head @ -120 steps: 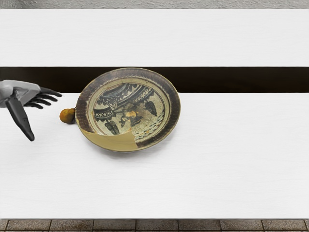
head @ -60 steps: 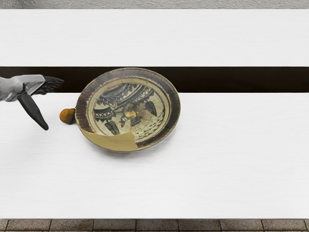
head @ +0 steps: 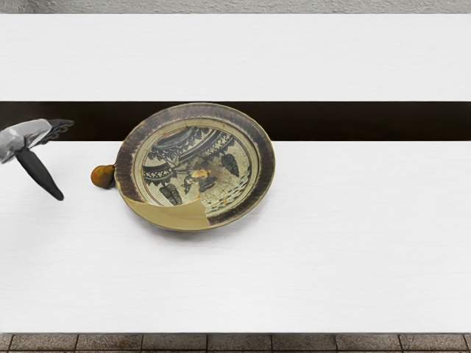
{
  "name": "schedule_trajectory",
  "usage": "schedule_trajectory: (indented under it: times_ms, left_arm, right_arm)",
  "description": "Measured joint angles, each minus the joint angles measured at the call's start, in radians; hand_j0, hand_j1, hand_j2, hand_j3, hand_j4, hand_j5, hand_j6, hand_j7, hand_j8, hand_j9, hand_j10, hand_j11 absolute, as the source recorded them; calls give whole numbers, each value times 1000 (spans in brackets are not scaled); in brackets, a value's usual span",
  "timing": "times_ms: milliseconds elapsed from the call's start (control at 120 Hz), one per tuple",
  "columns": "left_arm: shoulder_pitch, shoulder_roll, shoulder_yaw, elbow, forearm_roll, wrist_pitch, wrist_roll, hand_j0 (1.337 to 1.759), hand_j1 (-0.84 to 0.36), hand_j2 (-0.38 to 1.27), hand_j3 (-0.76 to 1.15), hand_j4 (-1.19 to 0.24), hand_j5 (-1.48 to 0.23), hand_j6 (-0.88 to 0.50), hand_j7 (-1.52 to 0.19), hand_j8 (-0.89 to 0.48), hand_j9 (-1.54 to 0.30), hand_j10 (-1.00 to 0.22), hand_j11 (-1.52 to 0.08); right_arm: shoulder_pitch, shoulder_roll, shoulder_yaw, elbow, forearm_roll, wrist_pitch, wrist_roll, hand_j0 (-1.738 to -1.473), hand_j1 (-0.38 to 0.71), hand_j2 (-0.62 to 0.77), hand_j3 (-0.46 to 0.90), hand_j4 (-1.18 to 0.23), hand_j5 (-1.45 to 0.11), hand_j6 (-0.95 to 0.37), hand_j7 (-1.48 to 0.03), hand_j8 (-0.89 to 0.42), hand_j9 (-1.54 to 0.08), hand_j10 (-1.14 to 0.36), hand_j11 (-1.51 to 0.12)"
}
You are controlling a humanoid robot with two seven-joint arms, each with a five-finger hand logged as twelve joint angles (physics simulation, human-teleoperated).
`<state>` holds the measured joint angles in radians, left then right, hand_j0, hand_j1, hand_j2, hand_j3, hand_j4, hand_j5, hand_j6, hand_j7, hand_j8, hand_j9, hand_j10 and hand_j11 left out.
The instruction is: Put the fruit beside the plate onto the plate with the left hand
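One small orange-brown fruit [head: 102, 176] lies at centre left on the white table [head: 331, 243], touching the plate [head: 265, 158] at its left rim, lower right of the left hand [head: 29, 141]. It looks roundish and its long axis is unclear. The hand is held with its fingers together and empty.

Runs the full width as a white table [head: 338, 250], smooth and plain. Ends at the back in a straight edge along a dark gap [head: 368, 121], with a second white slab [head: 294, 59] beyond. Bears a round plate [head: 266, 158] left of centre, lying flat, brown-rimmed, painted with dark patterns inside, its far rim overlapping the gap. Bears also a small orange-brown fruit [head: 101, 176] at the plate's left rim, touching or nearly so, resting on the white top. Gives way to a strip of tiled floor [head: 235, 343] below the near edge.
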<state>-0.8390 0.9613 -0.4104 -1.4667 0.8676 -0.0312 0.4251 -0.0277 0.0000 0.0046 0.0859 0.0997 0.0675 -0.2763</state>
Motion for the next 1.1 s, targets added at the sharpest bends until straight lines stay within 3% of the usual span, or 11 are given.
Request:
schedule_trajectory:
  times_ms: [58, 258, 525, 842, 1100]
  left_arm:
    - [45, -32, 6, 1, 59, 71, -17, 1658, 325, 7, 0, -29, -30, -31, -30, -31, -29, -29, -29]
    - [49, -50, 14, 5, 138, 169, -43, 1658, 329, 7, 0, -26, -26, -28, -26, -28, -26, -26, -25]
    - [53, -152, 40, 28, 148, 176, -50, 1658, 291, 14, 0, -56, -67, -58, -67, -58, -67, -56, -66]
    - [40, -153, 51, 55, 135, 136, -41, 1658, 117, 43, 0, -201, -256, -203, -255, -203, -255, -201, -255]
    - [35, -205, 47, 102, 135, 177, -50, 1658, 59, 53, 0, -249, -318, -251, -318, -250, -318, -249, -318]
  right_arm:
    - [0, 0, 0, 0, 0, 0, 0, -1658, -349, 0, 0, 0, 0, -1, 0, 0, 0, 0, 0]
    - [0, 0, 0, 0, 0, 0, 0, -1658, -349, 0, 0, -1, 0, -1, 0, -1, 0, 0, 0]
    - [0, 0, 0, 0, 0, 0, 0, -1658, -349, 0, 0, -1, 0, -1, 0, -1, 0, 0, 0]
    - [0, 0, 0, 1, 0, 1, 0, -1658, -349, 0, 0, -1, 0, -1, 0, -1, 0, 0, 0]
    - [0, 0, 0, 0, 0, 0, 0, -1658, -349, 0, 0, -1, 0, -1, 0, -1, 0, 0, 0]
